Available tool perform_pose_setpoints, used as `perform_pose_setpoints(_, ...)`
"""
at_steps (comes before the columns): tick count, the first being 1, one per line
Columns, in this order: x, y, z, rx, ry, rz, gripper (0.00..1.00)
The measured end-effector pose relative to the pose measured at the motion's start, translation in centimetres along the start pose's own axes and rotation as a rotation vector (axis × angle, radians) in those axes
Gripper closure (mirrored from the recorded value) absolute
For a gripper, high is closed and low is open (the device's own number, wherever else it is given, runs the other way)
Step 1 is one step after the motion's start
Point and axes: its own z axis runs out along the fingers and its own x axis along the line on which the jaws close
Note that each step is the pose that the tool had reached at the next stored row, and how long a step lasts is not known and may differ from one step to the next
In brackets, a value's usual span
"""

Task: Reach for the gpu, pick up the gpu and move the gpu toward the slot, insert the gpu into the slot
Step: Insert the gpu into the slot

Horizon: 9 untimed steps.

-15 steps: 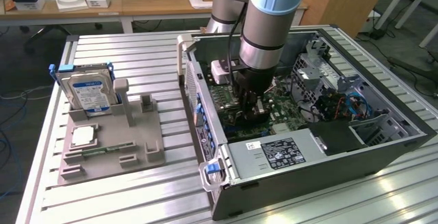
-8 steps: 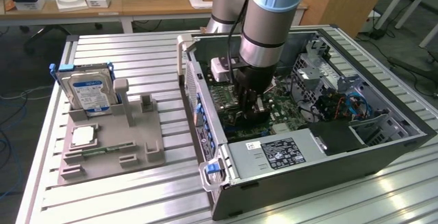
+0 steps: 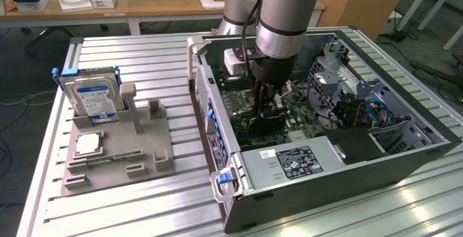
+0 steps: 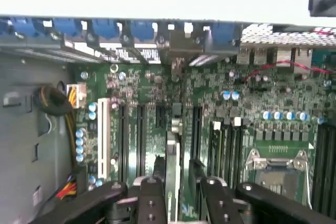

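The arm is lowered into the open case (image 3: 426, 134), which lies on a slatted table (image 3: 145, 210); the gripper (image 3: 266, 102) is held just above the motherboard (image 3: 304, 119), near the case's middle. In the wrist view the gpu (image 4: 171, 156) is seen edge-on, standing upright among the dark slots (image 4: 140, 135), between the two fingers (image 4: 151, 203); the fingers are partly spread on either side of the card, and whether they still press it cannot be told. On the exterior view's left, a grey holder (image 3: 137, 150) carries a hard drive (image 3: 92, 97), well apart from the case.
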Motion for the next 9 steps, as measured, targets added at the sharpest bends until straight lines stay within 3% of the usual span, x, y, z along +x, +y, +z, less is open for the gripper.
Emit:
perform_pose_setpoints(3,0.0,0.0,0.0,0.0001,0.0,0.0,0.69)
perform_pose_setpoints(6,0.0,0.02,-0.01,0.0,0.0001,0.0,0.87)
perform_pose_setpoints(9,0.0,0.03,-0.01,0.0,0.0002,0.0,0.9)
